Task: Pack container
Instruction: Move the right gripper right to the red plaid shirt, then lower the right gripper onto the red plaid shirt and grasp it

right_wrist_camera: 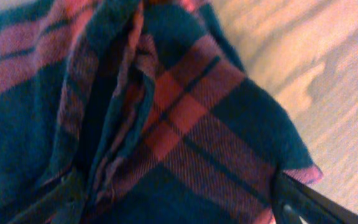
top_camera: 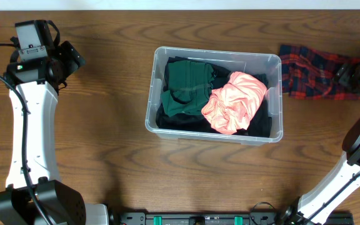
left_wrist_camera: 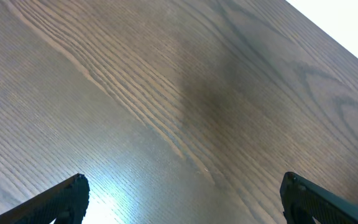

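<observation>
The clear plastic container (top_camera: 216,54) stands at the table's middle. It holds a green garment (top_camera: 186,84), a pink garment (top_camera: 236,100) and black cloth (top_camera: 180,119) beneath them. A red and navy plaid cloth (top_camera: 314,72) lies on the table right of the container. My right gripper (top_camera: 349,74) is at the cloth's right end. In the right wrist view the plaid cloth (right_wrist_camera: 166,112) fills most of the frame, and the right gripper (right_wrist_camera: 179,205) is open with cloth between its fingers. My left gripper (top_camera: 74,59) is far left, open and empty over bare wood (left_wrist_camera: 182,199).
The wooden table (top_camera: 105,156) surrounds the container. The table's far edge runs just behind the container and the plaid cloth. The arm bases stand at the front edge, left and right of its middle.
</observation>
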Motion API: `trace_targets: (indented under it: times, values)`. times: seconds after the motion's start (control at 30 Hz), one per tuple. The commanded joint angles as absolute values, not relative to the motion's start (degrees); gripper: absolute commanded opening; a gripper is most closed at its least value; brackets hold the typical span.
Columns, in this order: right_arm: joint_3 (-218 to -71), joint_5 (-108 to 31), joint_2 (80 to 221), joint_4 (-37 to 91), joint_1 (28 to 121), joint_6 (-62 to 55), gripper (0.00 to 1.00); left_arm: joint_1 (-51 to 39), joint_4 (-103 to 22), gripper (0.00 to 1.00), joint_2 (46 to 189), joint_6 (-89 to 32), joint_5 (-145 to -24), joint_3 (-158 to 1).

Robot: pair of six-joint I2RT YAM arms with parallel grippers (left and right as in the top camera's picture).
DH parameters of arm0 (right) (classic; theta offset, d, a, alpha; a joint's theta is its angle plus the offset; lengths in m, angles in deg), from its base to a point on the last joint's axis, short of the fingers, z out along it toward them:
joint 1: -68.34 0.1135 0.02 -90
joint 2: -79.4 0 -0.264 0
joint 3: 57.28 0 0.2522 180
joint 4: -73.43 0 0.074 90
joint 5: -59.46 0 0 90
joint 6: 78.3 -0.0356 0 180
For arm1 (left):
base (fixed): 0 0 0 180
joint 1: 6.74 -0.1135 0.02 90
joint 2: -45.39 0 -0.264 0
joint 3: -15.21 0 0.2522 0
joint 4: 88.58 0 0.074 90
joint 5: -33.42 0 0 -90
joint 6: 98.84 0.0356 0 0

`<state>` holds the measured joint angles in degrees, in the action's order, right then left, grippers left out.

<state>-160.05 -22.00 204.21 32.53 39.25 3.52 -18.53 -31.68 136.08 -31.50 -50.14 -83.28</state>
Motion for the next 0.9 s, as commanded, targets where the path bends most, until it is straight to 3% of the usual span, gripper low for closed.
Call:
trace_targets:
  times: [0.0,0.17,0.47,0.57,0.87]
  values:
    - [-159.86,-21.98,204.52,27.61,38.51,3.61,0.91,-18.73,-31.57,0.98,136.1,-31.43,-49.25,-83.74]
    - [-159.86,-22.05,204.52,18.41,38.51,2.8,0.88,-18.73,-31.57,0.98,136.1,-31.43,-49.25,-83.74]
    - [-159.86,-28.45,204.43,5.3,38.51,0.37,0.95,-18.73,-31.57,0.98,136.1,-31.43,-49.25,-83.74]
    - [-159.86,-28.54,204.13,4.42,38.51,1.07,0.99,-18.73,-31.57,0.98,136.1,-31.43,-49.25,-83.74]
    - [-159.86,-28.69,201.9,4.71,38.16,1.49,0.99,-18.73,-31.57,0.98,136.1,-31.43,-49.25,-83.74]
